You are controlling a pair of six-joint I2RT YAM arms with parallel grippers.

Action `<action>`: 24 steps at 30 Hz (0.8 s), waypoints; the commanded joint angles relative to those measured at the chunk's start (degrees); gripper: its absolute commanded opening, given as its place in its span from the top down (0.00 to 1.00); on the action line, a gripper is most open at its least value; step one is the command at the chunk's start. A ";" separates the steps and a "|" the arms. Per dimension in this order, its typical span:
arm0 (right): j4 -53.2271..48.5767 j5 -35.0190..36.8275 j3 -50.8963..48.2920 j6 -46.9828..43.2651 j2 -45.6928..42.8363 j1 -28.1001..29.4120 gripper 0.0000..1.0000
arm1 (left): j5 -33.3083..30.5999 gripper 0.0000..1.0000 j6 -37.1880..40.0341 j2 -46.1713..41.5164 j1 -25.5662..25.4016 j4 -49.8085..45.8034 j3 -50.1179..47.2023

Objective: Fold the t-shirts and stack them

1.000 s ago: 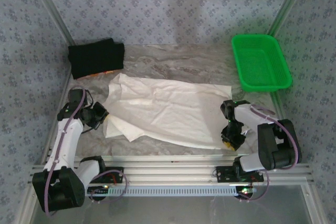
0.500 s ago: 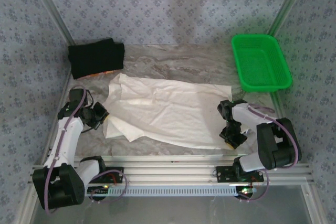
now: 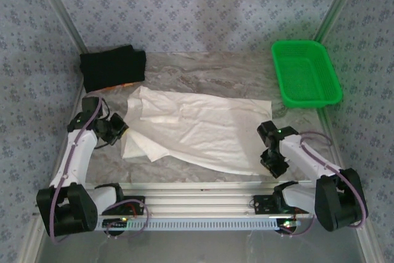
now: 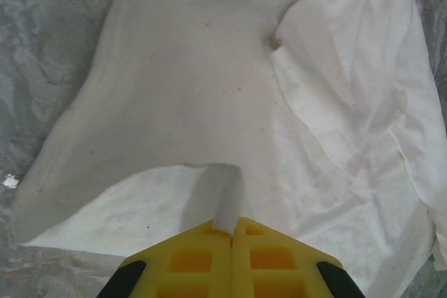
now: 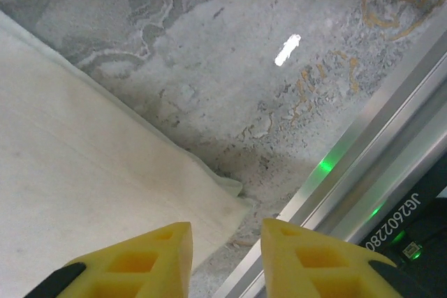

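The cream-white t-shirt (image 3: 197, 130) lies spread and rumpled across the middle of the table (image 3: 209, 75), its long side running left to right; folds bunch at its left end, where 1 flap doubles over another. In the left wrist view the cream-white t-shirt (image 4: 188, 88) shows seams and creases, with a raised pinch of cloth running into the left gripper (image 4: 232, 227), whose yellow fingers are pressed together on it. From above, the left gripper (image 3: 120, 129) sits at the shirt's left edge. The right gripper (image 3: 273, 165) hangs over the shirt's near right corner; in the right wrist view the right gripper (image 5: 227, 232) has its 2 yellow fingers apart, holding nothing, bare table (image 5: 209, 47) showing in the gap, and the shirt's hemmed corner (image 5: 84, 158) lies flat just below and to the left.

The black t-shirt (image 3: 112, 68) rests folded at the far left corner, apart from the white one; an orange bit (image 3: 126, 85) peeks from its near edge. A green basket (image 3: 306, 72) stands at the far right corner.

The table is grey and marbled, with pale veins and rusty streaks, and shines under the light; aluminium rails (image 3: 197, 192) cross its near edge, 1 of them catching a green glow (image 5: 325, 165). Blue-grey walls (image 3: 197, 4) with a small repeating motif close in 3 sides.
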 commanded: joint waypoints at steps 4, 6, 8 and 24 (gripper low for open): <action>-1.86 1.05 -1.11 9.95 1.55 5.74 0.56 | 1.62 1.00 1.86 1.93 -1.42 2.19 4.41; -1.69 1.46 -0.84 10.80 2.07 6.55 0.54 | 1.80 1.00 2.17 2.38 -2.06 2.36 4.94; -1.87 1.97 -0.76 12.42 2.51 7.70 0.53 | 1.27 1.00 3.00 2.19 -2.54 1.75 5.31; 1.43 2.01 -1.23 18.71 5.91 12.98 0.51 | -11.96 1.00 10.99 2.13 -4.60 -6.82 10.59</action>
